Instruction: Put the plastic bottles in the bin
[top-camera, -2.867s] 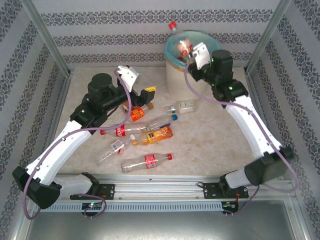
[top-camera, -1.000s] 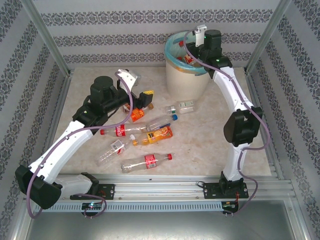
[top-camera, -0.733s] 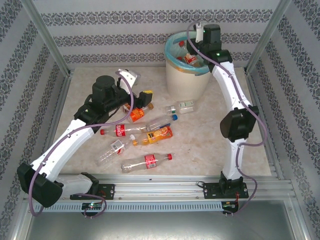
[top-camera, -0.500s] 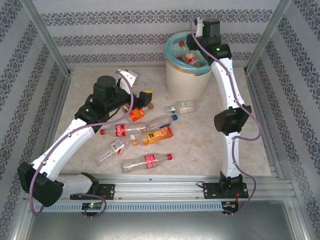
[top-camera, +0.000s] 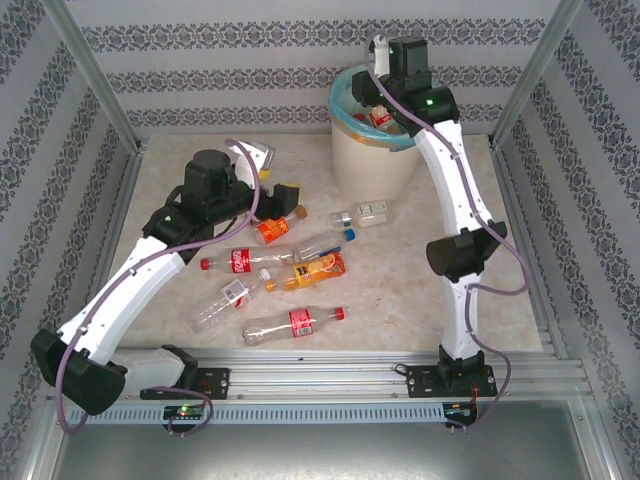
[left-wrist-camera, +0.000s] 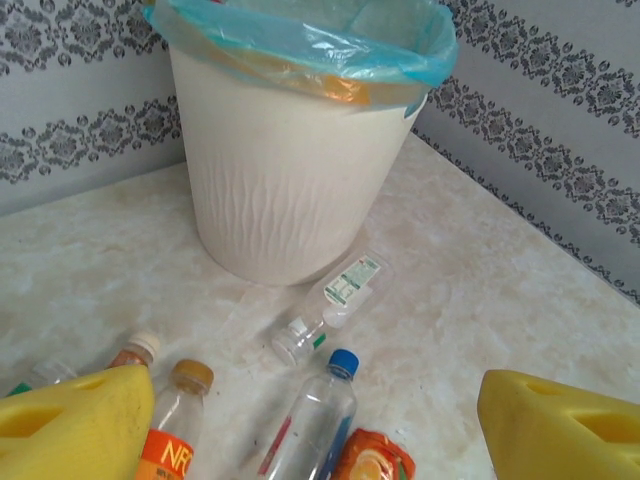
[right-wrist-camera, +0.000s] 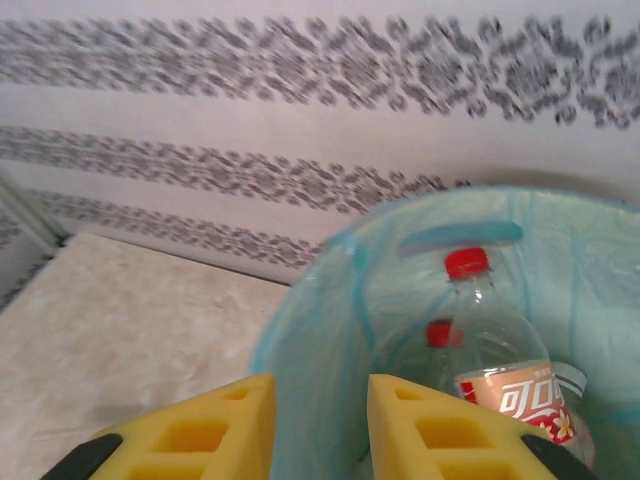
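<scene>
Several plastic bottles (top-camera: 294, 321) strewn flat across the worktop (top-camera: 410, 280), between the two arms and in front of the bin (top-camera: 368, 165). At least two more, red-capped, already inside the bin's teal liner (right-wrist-camera: 325, 330), among them a red-labelled bottle (right-wrist-camera: 495, 370) standing upright. Left jaws high over the far end of the bottle cluster, spread wide, nothing between them. Right jaws raised at the bin's rim, parted by a narrow gap, gripping nothing.
</scene>
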